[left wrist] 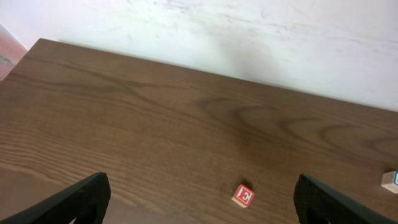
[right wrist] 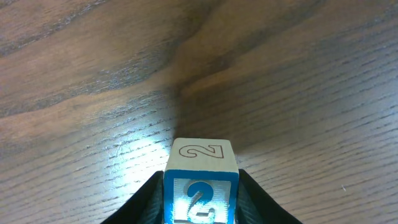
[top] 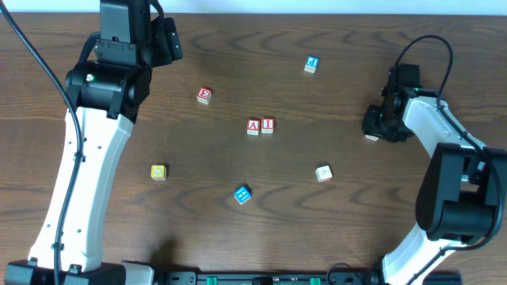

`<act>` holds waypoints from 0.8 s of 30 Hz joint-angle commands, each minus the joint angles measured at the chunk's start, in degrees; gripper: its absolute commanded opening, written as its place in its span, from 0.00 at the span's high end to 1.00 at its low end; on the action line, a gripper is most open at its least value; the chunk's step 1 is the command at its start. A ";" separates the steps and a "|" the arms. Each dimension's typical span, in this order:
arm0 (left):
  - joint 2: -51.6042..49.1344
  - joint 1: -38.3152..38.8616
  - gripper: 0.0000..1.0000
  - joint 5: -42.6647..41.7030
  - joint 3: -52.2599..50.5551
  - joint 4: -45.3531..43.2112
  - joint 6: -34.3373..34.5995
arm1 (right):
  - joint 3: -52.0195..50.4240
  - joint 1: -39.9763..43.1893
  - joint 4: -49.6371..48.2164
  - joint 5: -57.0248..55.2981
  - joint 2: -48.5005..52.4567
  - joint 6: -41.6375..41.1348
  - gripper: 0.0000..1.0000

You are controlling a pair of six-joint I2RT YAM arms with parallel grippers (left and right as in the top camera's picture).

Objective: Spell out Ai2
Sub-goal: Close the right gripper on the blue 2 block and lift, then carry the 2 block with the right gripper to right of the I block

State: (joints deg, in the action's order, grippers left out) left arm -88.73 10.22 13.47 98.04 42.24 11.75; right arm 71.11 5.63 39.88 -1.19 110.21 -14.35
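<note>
A red "A" block [top: 253,126] and a red "I" block [top: 268,124] stand side by side, touching, at the table's middle. My right gripper [top: 372,131] at the right side is shut on a blue "2" block [right wrist: 200,186], its fingers pressed on both sides; the block peeks out as a pale corner [top: 371,138] in the overhead view. My left gripper [left wrist: 199,205] is open and empty, high over the back left, with a red "E" block [left wrist: 243,196] on the table between its fingers' view.
Loose blocks lie around: the red "E" [top: 204,96], a blue one at the back [top: 311,64], a yellow one [top: 158,172], a blue one in front [top: 242,194], a pale one [top: 323,173]. A wall runs behind the table's far edge [left wrist: 186,59].
</note>
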 commanded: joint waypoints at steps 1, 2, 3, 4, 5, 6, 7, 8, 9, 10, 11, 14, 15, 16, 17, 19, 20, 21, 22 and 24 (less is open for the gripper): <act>-0.09 -0.09 0.05 -0.02 0.46 0.22 -0.59 | 0.63 0.17 -0.02 0.17 0.81 0.28 0.71; -0.09 -0.09 0.05 -0.02 0.46 0.22 -0.59 | 0.63 0.20 -0.04 0.17 0.83 0.28 0.74; -0.09 -0.09 0.05 -0.02 0.46 0.22 -0.59 | 0.63 0.17 -0.04 0.17 0.83 0.28 0.75; -0.09 -0.09 0.05 -0.02 0.46 0.22 -0.59 | 0.63 0.20 -0.04 0.17 0.81 0.28 0.75; -0.09 -0.09 0.04 -0.02 0.46 0.22 -0.59 | 0.63 0.20 -0.04 0.17 0.81 0.28 0.78; -0.09 -0.09 0.05 -0.02 0.46 0.22 -0.59 | 0.63 0.20 -0.07 0.17 0.81 0.28 0.79; -0.09 -0.09 0.05 -0.02 0.46 0.22 -0.59 | 0.63 0.17 -0.11 0.17 0.81 0.28 0.79; -0.09 -0.09 0.05 -0.02 0.46 0.22 -0.59 | 0.63 0.17 -0.26 0.20 0.81 0.28 0.80; -0.09 -0.09 0.05 -0.02 0.46 0.22 -0.59 | 0.66 0.11 -0.31 0.20 0.81 0.28 0.80; -0.09 -0.09 0.05 -0.02 0.46 0.20 -0.59 | 0.68 -0.04 -0.39 0.22 0.81 0.28 0.80; -0.09 -0.09 0.05 0.00 0.46 0.20 -0.59 | 0.68 -0.17 -0.44 0.31 0.81 0.28 0.80; -0.09 -0.09 0.05 0.00 0.46 0.24 -0.61 | 1.38 -0.79 -0.42 2.71 0.79 0.31 0.83; -0.09 -0.09 0.05 0.00 0.46 0.28 -0.61 | 1.77 -1.07 -0.42 3.54 0.79 0.28 0.85; -0.09 -0.11 0.05 0.04 0.46 0.37 -0.63 | 2.47 -1.51 -0.39 4.39 0.79 0.31 0.85; -0.09 -0.13 0.05 0.04 0.46 0.42 -0.63 | 3.13 -1.92 -0.33 4.70 0.79 0.28 0.85; -0.09 -0.13 0.05 0.04 0.46 0.55 -0.63 | 4.79 -2.91 0.28 4.70 0.79 0.31 0.87; -0.09 -0.13 0.05 0.22 0.46 0.63 -0.66 | 6.10 -3.76 0.85 4.70 0.79 0.31 0.87; -0.09 -0.13 0.05 0.50 0.46 0.81 -0.66 | 7.23 -4.50 1.36 4.68 0.79 0.31 0.87; -0.09 -0.15 0.05 1.16 0.46 0.94 -0.92 | 8.46 -5.33 1.90 4.68 0.79 0.31 0.90; -0.09 -0.28 0.05 3.41 0.44 1.33 -1.75 | 11.15 -7.50 2.80 4.70 0.79 0.31 0.93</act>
State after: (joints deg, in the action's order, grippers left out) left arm -88.73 10.22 13.98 98.04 43.20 11.66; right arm 78.70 0.89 42.09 2.46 110.24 -14.26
